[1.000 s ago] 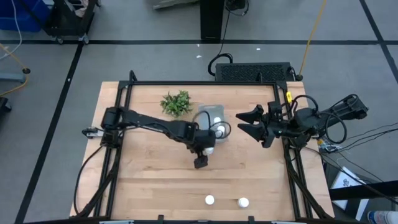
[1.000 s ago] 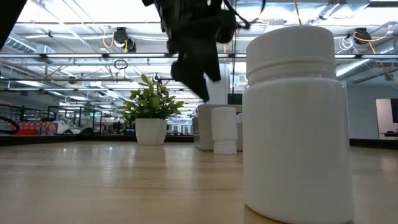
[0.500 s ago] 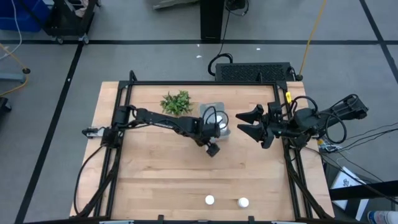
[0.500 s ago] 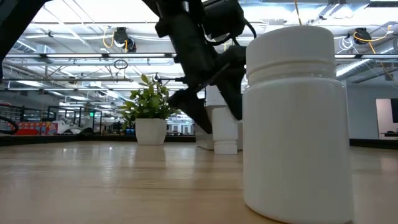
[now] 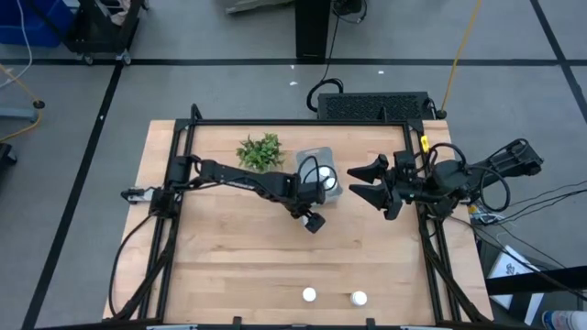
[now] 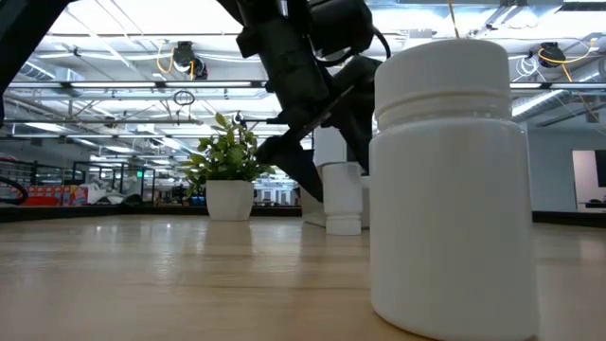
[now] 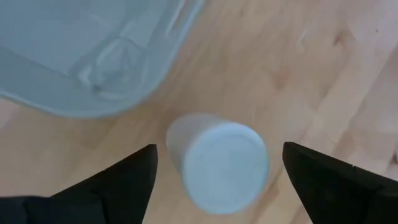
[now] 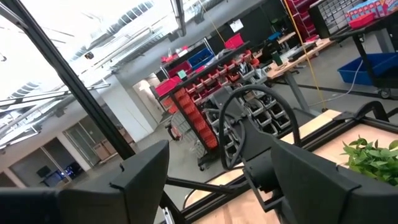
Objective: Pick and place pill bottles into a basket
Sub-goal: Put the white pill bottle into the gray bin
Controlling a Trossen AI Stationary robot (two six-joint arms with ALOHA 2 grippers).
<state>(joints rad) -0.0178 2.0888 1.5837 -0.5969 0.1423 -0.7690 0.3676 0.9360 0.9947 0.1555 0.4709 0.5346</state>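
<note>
Wooden tabletop (image 5: 229, 247), pale and bare-grained, sits inside a black metal frame on a grey floor marked with dark tape lines. From table height, the room behind is a bright workshop hall with ceiling beams, lights and shelving. A small green leafy plant in a white pot (image 6: 228, 177) stands toward the far side of the table.

Just beside the plant sits the small rectangular translucent blue-grey plastic basket (image 5: 318, 170) with rounded corners. White pill bottles can be seen inside it from above, though the arm covers part of it.

One small white round pill bottle (image 7: 219, 163) stands upside down on the wood just outside the basket's wall. The left gripper (image 7: 217, 171) hangs over it with its two dark fingers spread wide on either side, not touching it.

Two more white pill bottles (image 5: 310, 295) stand near the table's front edge, well apart from the basket; one of them fills the foreground of the low view (image 6: 453, 180).

The right gripper (image 5: 367, 181) waits at the table's right side, near the basket, fingers apart and holding nothing.
</note>
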